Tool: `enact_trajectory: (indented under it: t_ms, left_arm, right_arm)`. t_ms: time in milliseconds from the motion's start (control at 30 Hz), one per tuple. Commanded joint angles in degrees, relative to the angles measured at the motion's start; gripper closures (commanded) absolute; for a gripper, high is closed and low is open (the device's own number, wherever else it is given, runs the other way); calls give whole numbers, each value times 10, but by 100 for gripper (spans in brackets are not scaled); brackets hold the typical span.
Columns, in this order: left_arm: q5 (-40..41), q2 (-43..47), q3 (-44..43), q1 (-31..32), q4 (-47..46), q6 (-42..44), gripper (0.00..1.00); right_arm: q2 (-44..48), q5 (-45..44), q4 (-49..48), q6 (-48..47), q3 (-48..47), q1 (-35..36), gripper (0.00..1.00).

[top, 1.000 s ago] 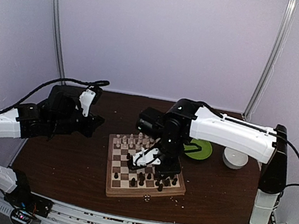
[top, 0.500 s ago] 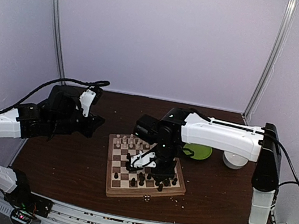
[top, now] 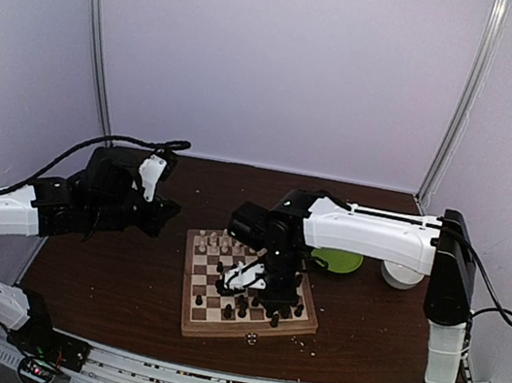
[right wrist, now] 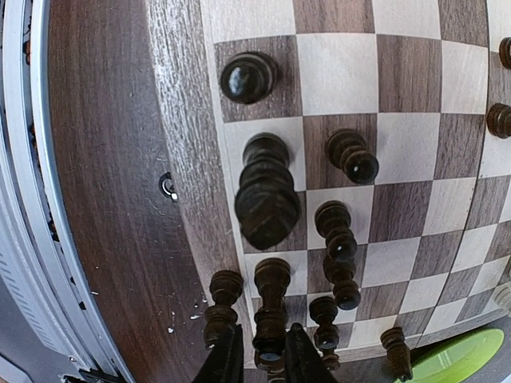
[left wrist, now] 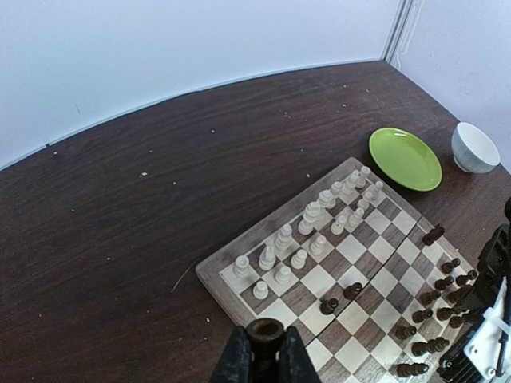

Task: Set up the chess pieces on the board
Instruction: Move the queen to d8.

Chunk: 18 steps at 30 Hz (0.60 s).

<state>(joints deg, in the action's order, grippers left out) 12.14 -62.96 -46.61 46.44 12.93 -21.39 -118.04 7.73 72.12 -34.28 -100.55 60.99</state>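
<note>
The board (top: pixel 191 313) lies mid-table, and its rim also shows in the left wrist view (left wrist: pixel 231 267). Pale chess pieces (top: pixel 226 243) stand along its far rows. Dark chess pieces (top: pixel 241 309) crowd its near right part. My left gripper (top: pixel 159 215) hovers left of and behind the board, shut on a dark piece (left wrist: pixel 265 345). My right gripper (top: pixel 263 296) is low over the board's near right. Its fingers (right wrist: pixel 227 359) close round the head of a dark piece (right wrist: pixel 271 319) that stands by the board's border (right wrist: pixel 192 159), among other dark pieces (right wrist: pixel 263 191).
A round green plate (top: pixel 338 260) and a white bowl (top: pixel 403 272) sit right of the board, behind my right arm. Both show in the left wrist view, the plate (left wrist: pixel 405 158) and the bowl (left wrist: pixel 477 147). Purple walls enclose the table.
My right arm has swung a little to the left, its gripper staying low over the board's near right. My left arm has barely moved.
</note>
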Motion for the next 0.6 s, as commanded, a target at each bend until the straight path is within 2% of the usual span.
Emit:
enact_trajectory:
  t_ms: [0,167,567]
  left_arm:
    - [-6,-2,-4,-4,-33,0,100]
    - [-6,0,-3,-4,-30,0,100]
    - [-7,-1,0,-4,-32,-2,100]
  right_arm:
    - [-15,7,-6,1,-2,-3,84]
    - [-21,17,-2,1,-12,-3,88]
    - [-26,48,0,7,-39,1,91]
